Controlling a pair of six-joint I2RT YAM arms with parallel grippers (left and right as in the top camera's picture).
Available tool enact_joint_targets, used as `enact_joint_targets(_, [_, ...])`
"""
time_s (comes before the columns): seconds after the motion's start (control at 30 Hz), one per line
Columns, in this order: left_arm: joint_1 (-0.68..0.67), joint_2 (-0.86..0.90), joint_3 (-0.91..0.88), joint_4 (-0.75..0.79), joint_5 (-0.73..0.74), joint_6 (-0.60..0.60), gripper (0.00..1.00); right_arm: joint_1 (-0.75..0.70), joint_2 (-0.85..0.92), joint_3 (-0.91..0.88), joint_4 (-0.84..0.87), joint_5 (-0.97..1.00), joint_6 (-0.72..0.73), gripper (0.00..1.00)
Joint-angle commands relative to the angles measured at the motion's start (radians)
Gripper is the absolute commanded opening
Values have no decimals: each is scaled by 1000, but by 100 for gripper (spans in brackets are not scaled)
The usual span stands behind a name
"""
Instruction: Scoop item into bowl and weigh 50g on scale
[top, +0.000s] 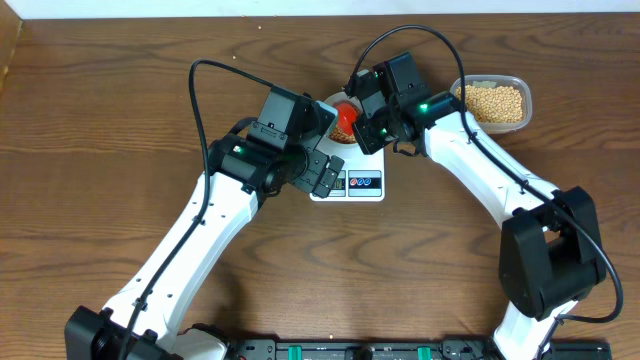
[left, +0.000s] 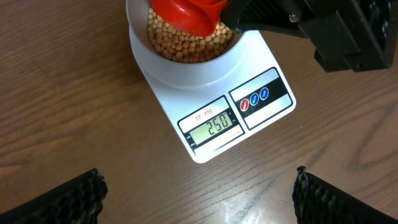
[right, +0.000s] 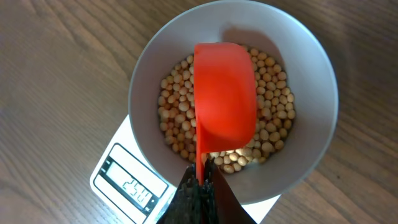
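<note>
The bowl (right: 311, 68) stands on the white scale (left: 211, 99), and a layer of tan beans (right: 273, 118) covers its bottom. My right gripper (right: 202, 180) is shut on the handle of a red scoop (right: 224, 99), which hangs tipped over the bowl. The same scoop (top: 344, 118) shows in the overhead view. The scale display (left: 216, 127) reads about 250. My left gripper (left: 196, 196) is open and empty above the table, at the scale's left edge.
A clear plastic tub (top: 492, 102) with more beans sits at the back right, beyond my right arm. The scale's three round buttons (left: 255, 99) face my left gripper. Brown wooden table (top: 100, 150) surrounds everything.
</note>
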Motion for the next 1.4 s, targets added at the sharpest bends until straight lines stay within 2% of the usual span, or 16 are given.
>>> enact_joint_targets(0.0, [4,6,1,-2,2,6,98,7,18,6,-14,-43,8,1])
enact_joint_targets(0.43, [4,6,1,-3,2,6,98,-16,15,6,-14,-146,8,1])
enact_joint_targets(1.1, [4,6,1,-3,2,6,98,-187,15,6,-7,-493,23,1])
enact_joint_targets(1.37, [4,6,1,-3,2,6,98,-192,15,6,-4,-501,23,1])
